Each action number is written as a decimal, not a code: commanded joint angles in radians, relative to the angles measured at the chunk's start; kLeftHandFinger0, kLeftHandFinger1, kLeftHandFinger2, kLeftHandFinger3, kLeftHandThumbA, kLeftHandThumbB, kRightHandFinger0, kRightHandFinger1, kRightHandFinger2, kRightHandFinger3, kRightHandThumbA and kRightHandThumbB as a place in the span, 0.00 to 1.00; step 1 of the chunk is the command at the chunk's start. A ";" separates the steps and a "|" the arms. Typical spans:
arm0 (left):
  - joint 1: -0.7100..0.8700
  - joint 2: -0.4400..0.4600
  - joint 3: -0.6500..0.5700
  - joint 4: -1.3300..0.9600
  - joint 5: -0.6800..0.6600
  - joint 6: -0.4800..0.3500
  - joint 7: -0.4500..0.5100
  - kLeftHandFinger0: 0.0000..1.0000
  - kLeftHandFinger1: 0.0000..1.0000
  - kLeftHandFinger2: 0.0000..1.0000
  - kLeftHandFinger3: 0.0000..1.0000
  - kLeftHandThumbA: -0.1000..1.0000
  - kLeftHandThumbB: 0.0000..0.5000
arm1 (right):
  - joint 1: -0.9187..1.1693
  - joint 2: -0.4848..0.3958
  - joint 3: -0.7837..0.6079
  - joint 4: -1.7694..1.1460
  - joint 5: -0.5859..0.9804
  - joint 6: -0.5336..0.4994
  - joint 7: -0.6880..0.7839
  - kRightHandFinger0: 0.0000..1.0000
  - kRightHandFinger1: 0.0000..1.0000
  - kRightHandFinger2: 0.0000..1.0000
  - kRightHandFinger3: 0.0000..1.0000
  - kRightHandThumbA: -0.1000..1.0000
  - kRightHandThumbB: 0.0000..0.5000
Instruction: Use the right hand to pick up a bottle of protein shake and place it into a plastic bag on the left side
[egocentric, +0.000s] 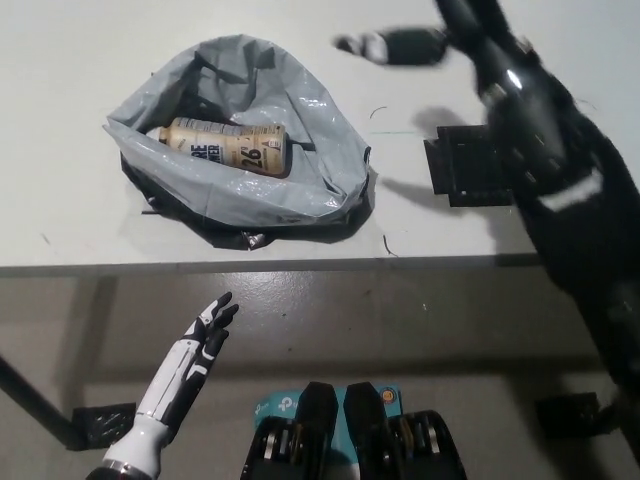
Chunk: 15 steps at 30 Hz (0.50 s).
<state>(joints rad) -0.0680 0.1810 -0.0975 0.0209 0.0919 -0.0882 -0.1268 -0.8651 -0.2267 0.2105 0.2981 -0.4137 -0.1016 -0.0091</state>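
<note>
bottle in the bag, right arm up over the table

at lower left, below the table edge, the white left hand (207, 335) rests in the air over the floor, fingers spread apart and holding nothing. above it on the white table (60, 150) sits the grey bag (330, 150), mouth open and rim crumpled, with a dark layer showing under its near edge. the bottle (228, 146) lies on its side inside the bag, tan with dark print, one end toward the left wall of the bag. right of the bag, apart from it, a black tray (470, 170) lies flat on the table. the black right arm rises from the lower right across the tray, and the right hand (395, 45) is a blur near the top, above and right of the bag; cannot tell whether it is open or closed.
</note>
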 joint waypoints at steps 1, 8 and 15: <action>-0.080 0.026 0.042 -0.016 -0.051 -0.011 -0.014 1.00 1.00 1.00 1.00 1.00 0.34 | 0.506 -0.249 -0.343 -1.134 0.657 0.033 -0.088 1.00 1.00 1.00 1.00 1.00 0.73; -0.038 0.023 0.038 -0.029 -0.074 -0.021 -0.028 1.00 1.00 1.00 1.00 1.00 0.29 | 0.782 -0.032 -0.162 -1.118 0.479 -0.078 -0.134 1.00 1.00 1.00 1.00 1.00 0.79; -0.035 0.030 0.040 -0.046 -0.070 -0.002 -0.030 1.00 1.00 1.00 1.00 1.00 0.29 | 0.816 0.073 -0.114 -0.758 0.354 -0.221 -0.091 1.00 1.00 1.00 1.00 1.00 0.62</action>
<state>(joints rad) -0.0712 0.1810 -0.0945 0.0238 0.0869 -0.0865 -0.1274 -0.1768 -0.2301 0.1628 -0.1743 -0.2892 -0.1098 -0.0140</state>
